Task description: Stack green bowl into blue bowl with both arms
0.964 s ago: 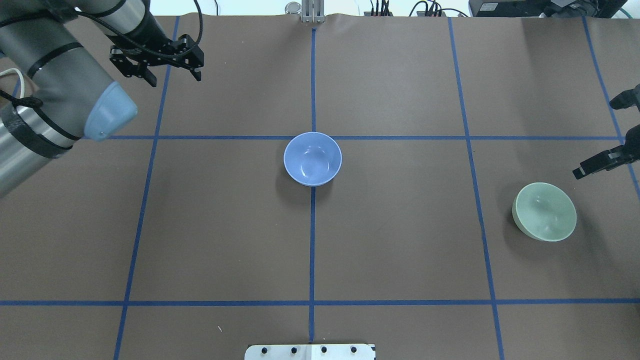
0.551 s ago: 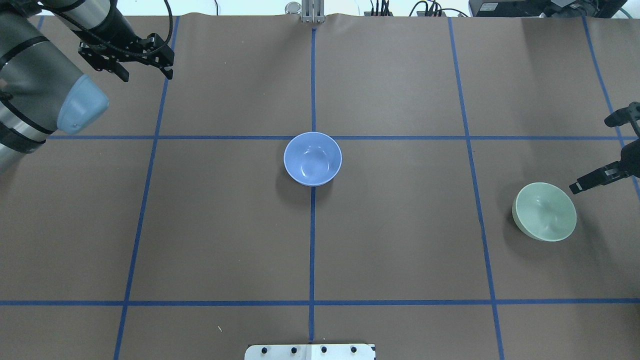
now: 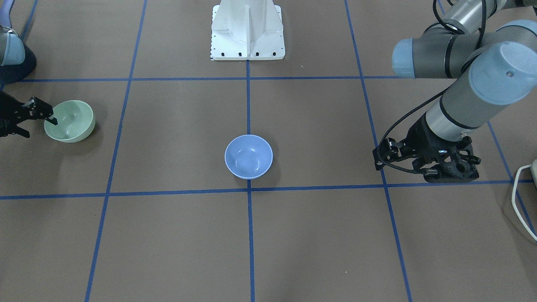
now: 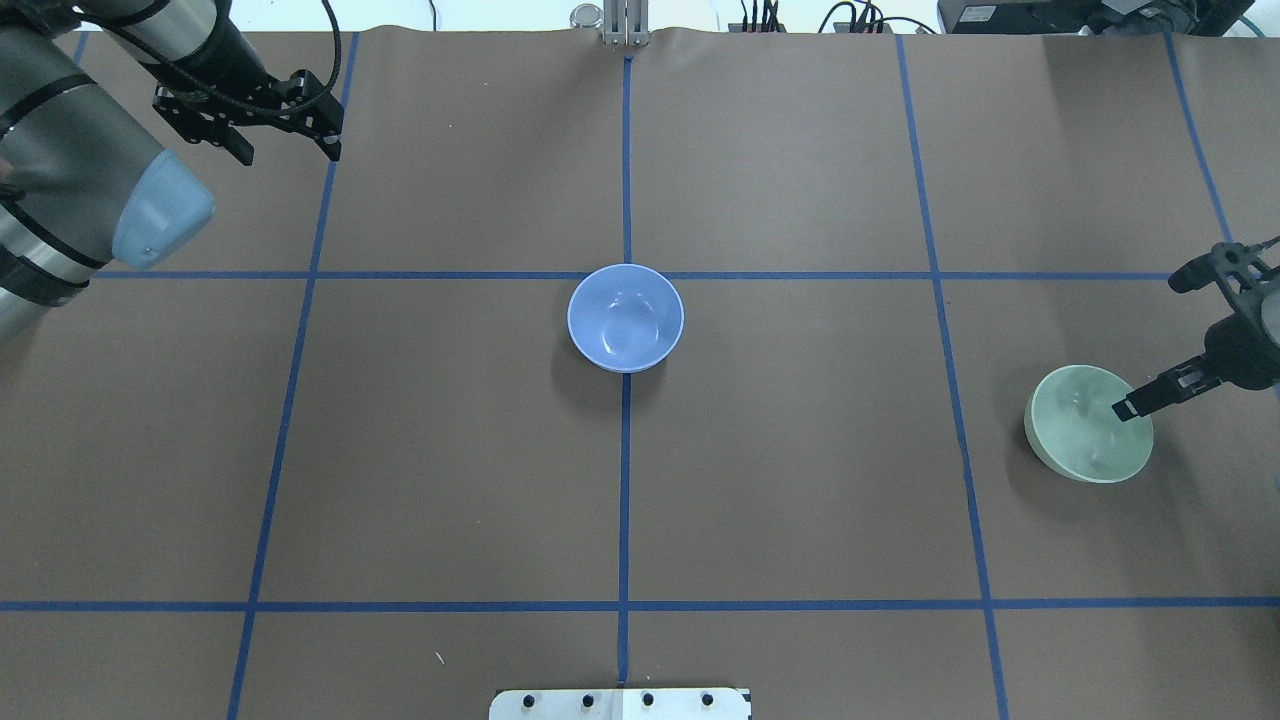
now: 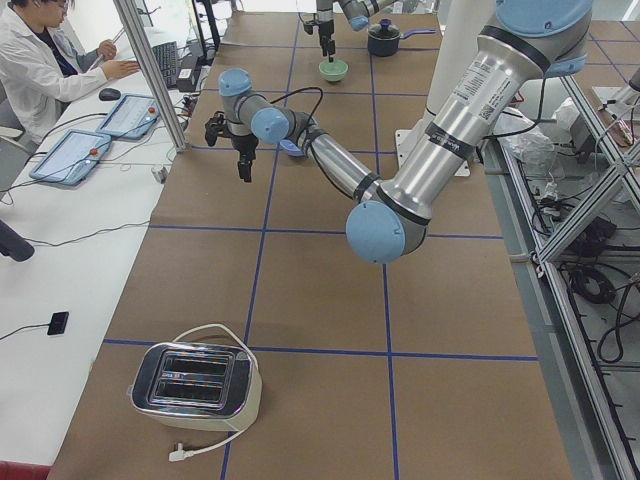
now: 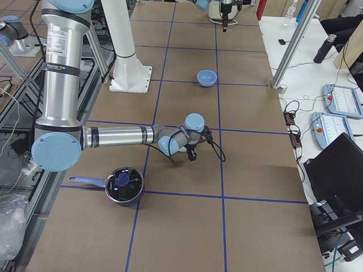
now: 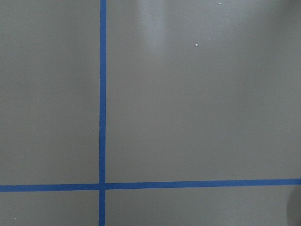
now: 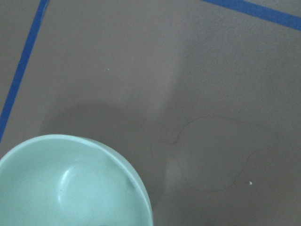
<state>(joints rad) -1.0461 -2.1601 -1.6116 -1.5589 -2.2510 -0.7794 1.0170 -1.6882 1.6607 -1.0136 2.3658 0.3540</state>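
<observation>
The green bowl point(image 4: 1078, 445) stands upright at the table's right side; it also shows in the front view point(image 3: 71, 126) and the right wrist view point(image 8: 70, 183). The blue bowl point(image 4: 625, 317) stands upright and empty at the table's centre, also seen in the front view point(image 3: 248, 156). My right gripper point(image 4: 1150, 347) is open at the green bowl's far right rim. One finger point(image 4: 1125, 408) is over the bowl's inside and the other is outside the rim. My left gripper point(image 4: 290, 150) is open and empty at the far left, well away from both bowls.
Blue tape lines divide the brown table cover. The white pedestal base point(image 3: 247, 29) stands at the robot's edge. A toaster point(image 5: 195, 380) sits at the table's left end and a dark pot point(image 6: 123, 184) at its right end. A person point(image 5: 40, 60) sits at the side bench.
My right gripper moved in toward the green bowl, and one finger now hangs over its inside. My left arm drew back to the far left and then held still.
</observation>
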